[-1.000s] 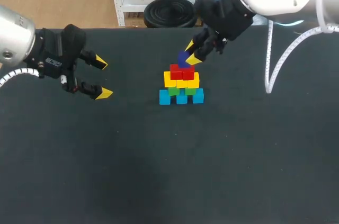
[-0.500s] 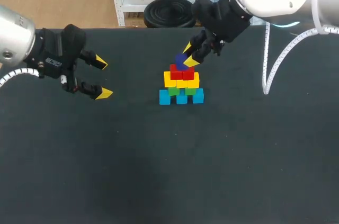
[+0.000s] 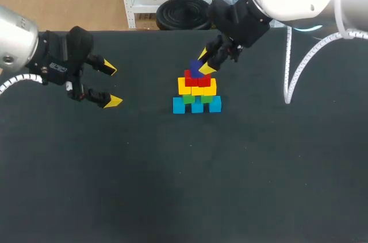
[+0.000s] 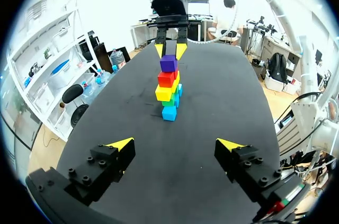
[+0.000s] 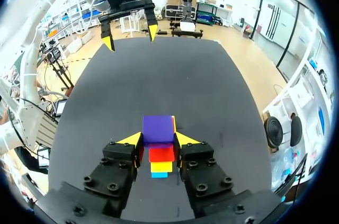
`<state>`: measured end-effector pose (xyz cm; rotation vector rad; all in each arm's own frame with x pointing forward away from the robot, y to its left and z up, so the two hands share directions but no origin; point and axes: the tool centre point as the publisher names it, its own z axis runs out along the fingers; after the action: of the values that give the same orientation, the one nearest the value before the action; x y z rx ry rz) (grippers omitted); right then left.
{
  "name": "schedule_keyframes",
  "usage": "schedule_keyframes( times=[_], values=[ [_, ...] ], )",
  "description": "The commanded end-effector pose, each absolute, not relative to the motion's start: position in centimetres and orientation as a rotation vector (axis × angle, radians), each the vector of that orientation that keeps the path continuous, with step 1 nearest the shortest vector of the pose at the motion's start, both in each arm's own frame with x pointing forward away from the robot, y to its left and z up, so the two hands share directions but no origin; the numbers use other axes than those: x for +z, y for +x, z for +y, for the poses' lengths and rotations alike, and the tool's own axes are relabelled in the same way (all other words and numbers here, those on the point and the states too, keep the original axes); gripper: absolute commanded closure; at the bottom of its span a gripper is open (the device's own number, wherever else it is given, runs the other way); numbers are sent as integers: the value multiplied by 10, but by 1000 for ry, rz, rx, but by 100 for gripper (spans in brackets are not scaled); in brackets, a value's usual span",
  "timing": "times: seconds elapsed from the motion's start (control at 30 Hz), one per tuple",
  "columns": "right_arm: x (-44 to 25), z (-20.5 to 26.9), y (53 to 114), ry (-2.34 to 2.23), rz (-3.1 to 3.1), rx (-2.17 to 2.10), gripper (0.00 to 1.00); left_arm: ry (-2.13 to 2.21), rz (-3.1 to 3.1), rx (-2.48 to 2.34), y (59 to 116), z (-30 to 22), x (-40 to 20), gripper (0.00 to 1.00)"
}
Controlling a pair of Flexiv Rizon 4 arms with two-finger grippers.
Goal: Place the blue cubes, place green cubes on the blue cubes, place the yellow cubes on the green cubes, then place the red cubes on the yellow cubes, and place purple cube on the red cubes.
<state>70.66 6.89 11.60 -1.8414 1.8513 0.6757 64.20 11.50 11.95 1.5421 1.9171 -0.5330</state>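
Right tool [image 3: 204, 61] was clamped on the purple cube [image 5: 158, 128], over the red cubes [image 3: 197, 80] (top of the stack [image 3: 197, 97]), left tool [image 3: 111, 85] spread apart, well aside.

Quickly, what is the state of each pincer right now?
Left pincer: open, holding nothing.
Right pincer: closed on the purple cube, which sits on the red cubes.

- Head view: high behind the robot, looking down at the table [image 3: 172, 191]; the cube stack [image 3: 197, 91] lies toward 12 o'clock from centre.
- Left wrist view: low and distant; the stack is at 12 o'clock from the left gripper [image 4: 175, 144].
- Right wrist view: close above the stack.
- All three views share the stack.
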Motion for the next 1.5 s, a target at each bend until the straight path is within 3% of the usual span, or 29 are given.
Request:
schedule_keyframes(
  times=[0.03,0.63,1.07,1.13,1.5],
  values=[
    [116,70,708,-1843,1852,678,100,1540,1909,-535,641,116,118,0],
    [115,68,710,-1839,1866,670,100,1540,1909,-535,641,116,118,0],
    [115,69,710,-1838,1870,668,82,1540,1909,-535,641,116,118,0],
    [115,69,710,-1839,1871,668,75,1540,1909,-535,641,116,118,0],
    [115,69,710,-1841,1873,668,65,1540,1909,-535,641,116,118,0]
  ],
)
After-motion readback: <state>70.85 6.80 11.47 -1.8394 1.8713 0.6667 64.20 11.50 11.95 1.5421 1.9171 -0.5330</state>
